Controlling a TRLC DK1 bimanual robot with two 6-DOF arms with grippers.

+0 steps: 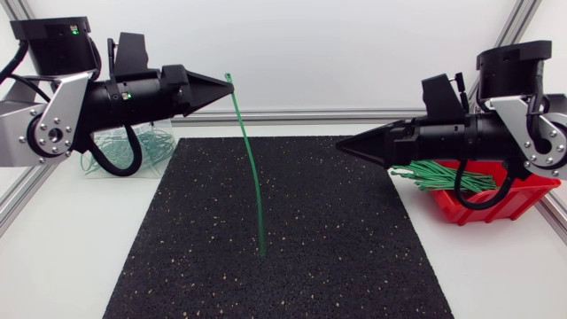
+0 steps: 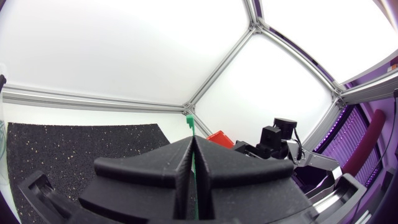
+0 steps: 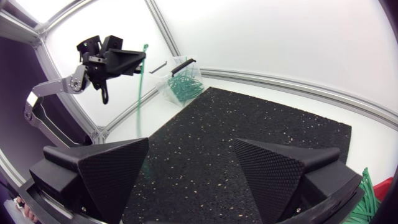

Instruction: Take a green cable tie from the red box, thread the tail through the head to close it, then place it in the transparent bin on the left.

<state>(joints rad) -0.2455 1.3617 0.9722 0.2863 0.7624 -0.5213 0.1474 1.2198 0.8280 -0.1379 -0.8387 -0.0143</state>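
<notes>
A green cable tie (image 1: 251, 159) hangs straight and unclosed, its head at the tip of my left gripper (image 1: 226, 86) and its tail hanging above the black mat (image 1: 354, 257). My left gripper (image 2: 194, 146) is shut on the tie just below the head (image 2: 189, 119). My right gripper (image 1: 341, 145) hovers to the right of the tie, apart from it. In the right wrist view its fingers (image 3: 106, 168) stand wide open around nothing, with the tie (image 3: 142, 81) and the left gripper (image 3: 140, 57) far ahead. The red box (image 1: 496, 199) holds several green ties (image 1: 443, 175) under my right arm.
The transparent bin (image 1: 124, 146) with several green ties stands at the back left under my left arm, and shows in the right wrist view (image 3: 180, 84) too. A metal frame rail (image 1: 301, 115) runs along the table's back edge.
</notes>
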